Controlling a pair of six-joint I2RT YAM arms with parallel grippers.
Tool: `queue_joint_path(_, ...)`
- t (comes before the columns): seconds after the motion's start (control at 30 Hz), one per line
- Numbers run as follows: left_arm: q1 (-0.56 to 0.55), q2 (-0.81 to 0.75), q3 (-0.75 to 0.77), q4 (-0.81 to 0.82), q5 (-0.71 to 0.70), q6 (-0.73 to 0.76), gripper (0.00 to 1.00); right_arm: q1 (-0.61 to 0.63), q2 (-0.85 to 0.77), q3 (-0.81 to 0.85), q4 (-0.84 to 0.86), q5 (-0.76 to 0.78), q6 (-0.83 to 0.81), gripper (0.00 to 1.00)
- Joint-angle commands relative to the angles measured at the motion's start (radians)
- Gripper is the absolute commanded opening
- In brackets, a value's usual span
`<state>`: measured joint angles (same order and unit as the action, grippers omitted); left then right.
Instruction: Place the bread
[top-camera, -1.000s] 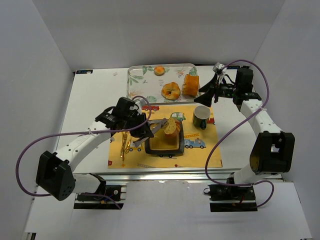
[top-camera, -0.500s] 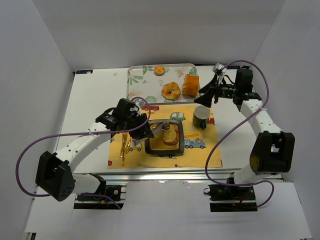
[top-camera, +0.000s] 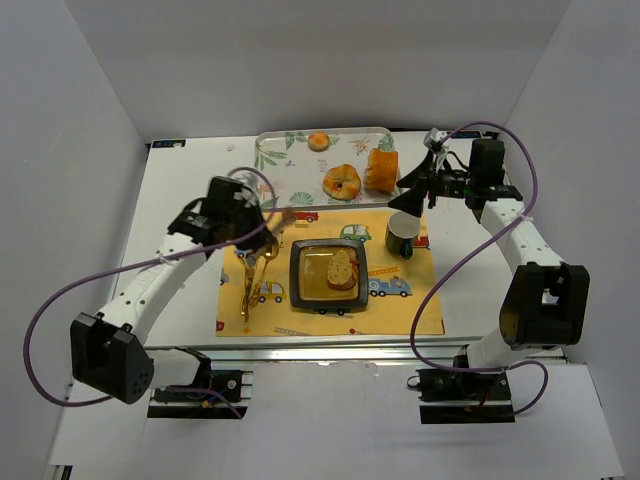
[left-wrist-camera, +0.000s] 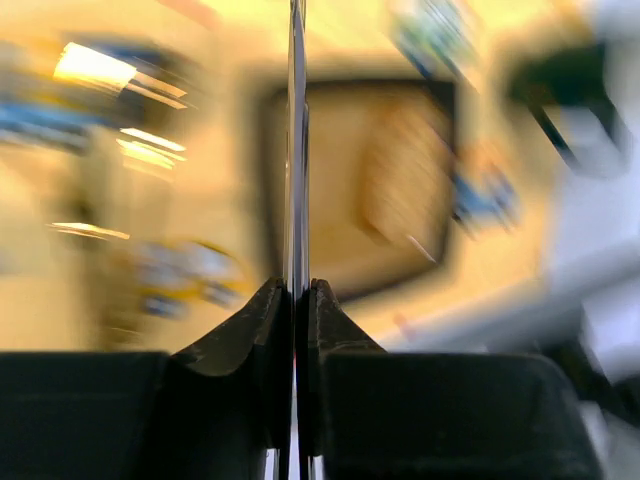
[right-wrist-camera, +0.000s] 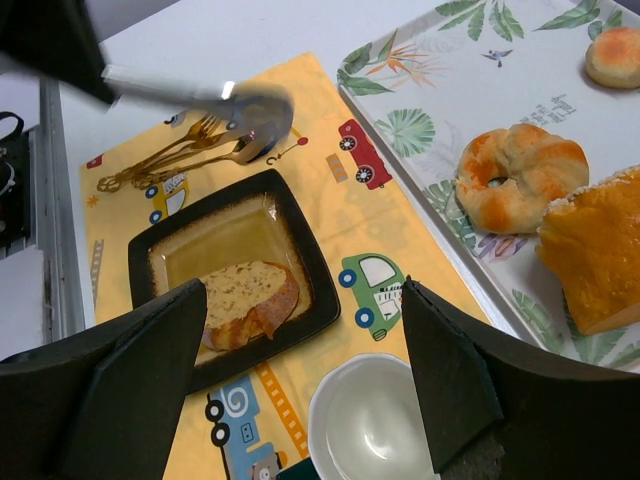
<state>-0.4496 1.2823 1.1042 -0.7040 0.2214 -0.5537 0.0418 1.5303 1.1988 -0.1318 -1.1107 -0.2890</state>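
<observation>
White table (top-camera: 180, 200) inside a three-sided white booth: back wall (top-camera: 320, 60), left wall (top-camera: 60, 200), right wall (top-camera: 590, 150), all plain. Aluminium rail (top-camera: 330, 352) along the table's near edge, white surface (top-camera: 320, 445) below it. Light even and diffuse, shadows soft.

No word, brand or number can be read anywhere. The only writing in view is a few lines of small dark lettering (right-wrist-camera: 566, 107) printed on the white rectangular leaf-patterned tray (right-wrist-camera: 520, 60) at the far side of the table. It sits between the ring-shaped bun (right-wrist-camera: 515, 175) and the small round bun (right-wrist-camera: 612, 55) and is too small to make out.
</observation>
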Motion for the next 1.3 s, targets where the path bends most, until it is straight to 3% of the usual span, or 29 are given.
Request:
queue_joint_path(0.0,0.204,-0.072,-0.003,0.001,-0.247,0.133,0.13,0.012,-0.033,0.013,-0.025,-0.023,-0.048,0.83)
queue_joint_path(0.07,0.312,-0.078,-0.067,0.093,-0.269,0.241,0.10,0.018,-0.030,0.013,-0.023,-0.023,-0.053,0.83)
queue_joint_path(0.2,0.406,-0.012,-0.061,0.161,-0.182,0.314,0.11,0.027,-0.030,0.033,-0.064,-0.017,-0.105,0.83)
queue_joint_path(0.33,0.417,0.043,-0.064,0.361,0.104,0.229,0.15,0.030,-0.032,0.030,-0.066,-0.008,-0.110,0.83)
queue_joint_path(0.47,0.330,0.098,-0.066,0.495,0.200,0.134,0.21,0.032,-0.038,0.018,-0.048,0.000,-0.090,0.83)
queue_joint_path(0.67,0.180,0.270,0.035,0.497,0.156,0.106,0.33,0.032,-0.035,0.018,-0.045,0.005,-0.087,0.83)
queue_joint_path(0.93,0.140,0.463,0.121,0.572,0.148,0.019,0.43,0.032,-0.039,0.016,-0.046,0.009,-0.088,0.83)
queue_joint_path(1.27,0.137,0.549,0.178,0.637,0.171,-0.040,0.49,0.033,-0.039,0.007,-0.043,0.006,-0.095,0.83)
